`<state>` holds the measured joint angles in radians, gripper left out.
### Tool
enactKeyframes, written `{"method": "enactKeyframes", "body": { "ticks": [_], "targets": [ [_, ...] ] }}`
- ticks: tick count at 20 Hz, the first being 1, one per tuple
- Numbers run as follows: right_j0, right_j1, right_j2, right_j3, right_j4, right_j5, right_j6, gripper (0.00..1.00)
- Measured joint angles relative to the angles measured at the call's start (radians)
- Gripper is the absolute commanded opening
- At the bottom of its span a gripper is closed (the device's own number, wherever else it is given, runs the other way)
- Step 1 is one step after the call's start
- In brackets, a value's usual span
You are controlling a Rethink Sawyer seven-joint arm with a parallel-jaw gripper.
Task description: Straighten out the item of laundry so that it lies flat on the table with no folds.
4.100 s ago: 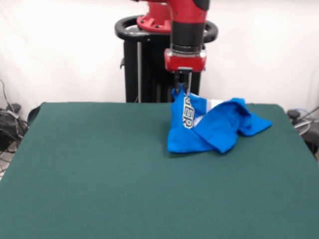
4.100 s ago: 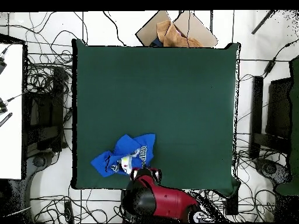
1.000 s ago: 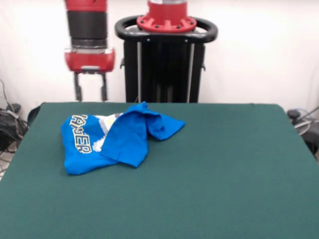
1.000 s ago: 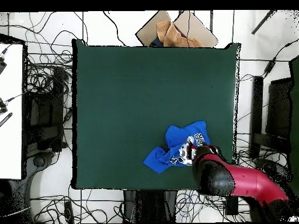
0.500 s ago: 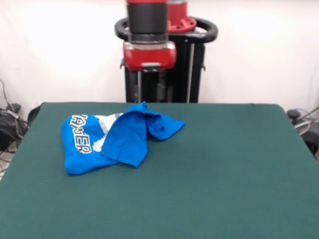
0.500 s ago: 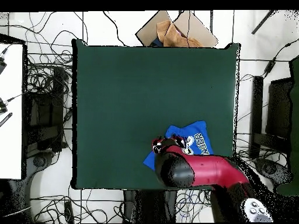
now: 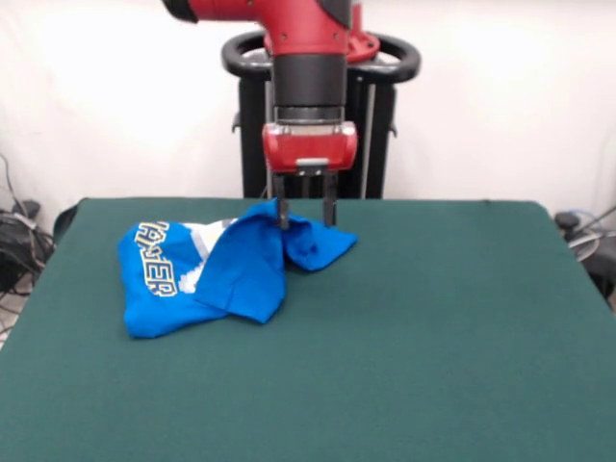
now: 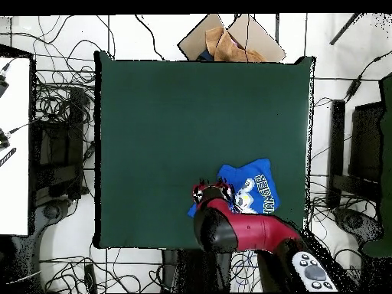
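Note:
The item of laundry is a bright blue T-shirt, crumpled and folded over itself at the far left of the dark green table. Part of its yellow-white lettering shows on the left side. In the overhead view the item of laundry lies near the table's bottom edge, with the print and lettering showing. My gripper stands open right over the shirt's right-hand flap, its fingers straddling the raised fold, nothing gripped. From above, the red arm covers the shirt's left end and the gripper sits there.
A brown cardboard box lies beyond the table's top edge in the overhead view. Cables and equipment ring the table on all sides. The shirt takes up only a small patch of the green cloth.
The arm let go of the shirt after dragging it to the left, swung back right from the far-left corner, and is now over the shirt's right-hand flap. The shirt lies still.

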<state>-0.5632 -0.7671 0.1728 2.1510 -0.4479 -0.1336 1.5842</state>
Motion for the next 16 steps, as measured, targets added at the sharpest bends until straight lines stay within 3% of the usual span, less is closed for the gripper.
{"method": "enactKeyframes", "body": {
  "ticks": [2, 6, 10, 16],
  "targets": [
    [0.024, 0.040, -0.080, 0.007, 0.031, -0.090, 0.000, 1.00],
    [0.050, 0.060, -0.164, 0.015, 0.077, -0.131, 0.000, 1.00],
    [0.068, 0.054, -0.232, 0.032, 0.125, -0.108, 0.000, 1.00],
    [0.072, 0.012, -0.257, 0.059, 0.181, -0.002, 0.000, 1.00]
  ]
}}
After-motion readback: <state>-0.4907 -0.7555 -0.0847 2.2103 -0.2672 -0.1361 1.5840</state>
